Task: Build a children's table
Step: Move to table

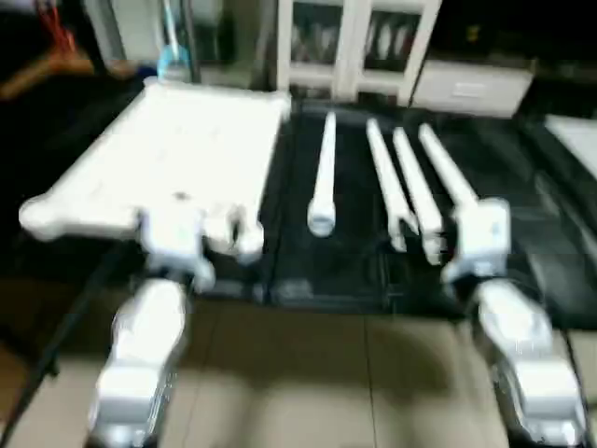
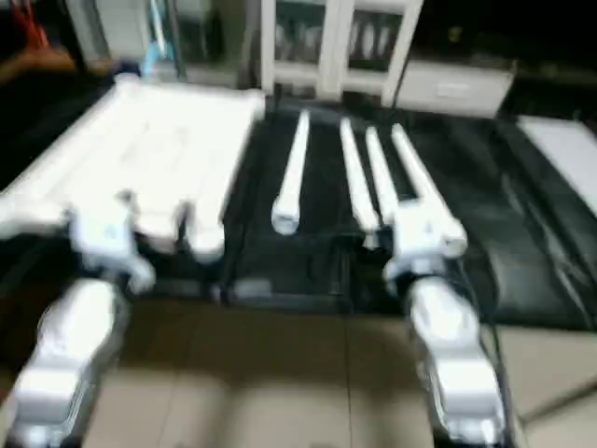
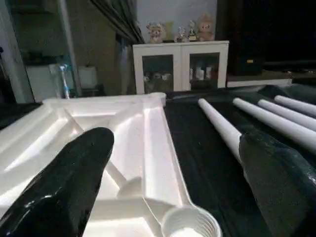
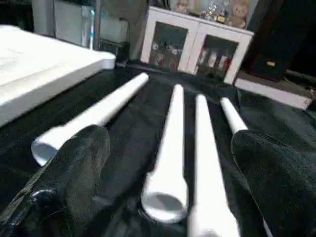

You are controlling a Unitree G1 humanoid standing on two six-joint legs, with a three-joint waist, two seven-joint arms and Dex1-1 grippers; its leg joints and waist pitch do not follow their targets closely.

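Note:
The children's table top lies underside up at the left on a black mat, with ribs and a round corner socket showing. Several long white legs lie side by side on the mat to its right. My left gripper is open over the top's near right corner, with its black fingers either side of the socket. Above the near ends of the middle legs my right gripper is open, holding nothing. Both silver forearms reach forward from the near edge.
A white glass-door cabinet stands behind the black mat. A blue-handled object stands beyond the top's far edge. Tan floor lies under my forearms. A pale flat thing lies at the far right.

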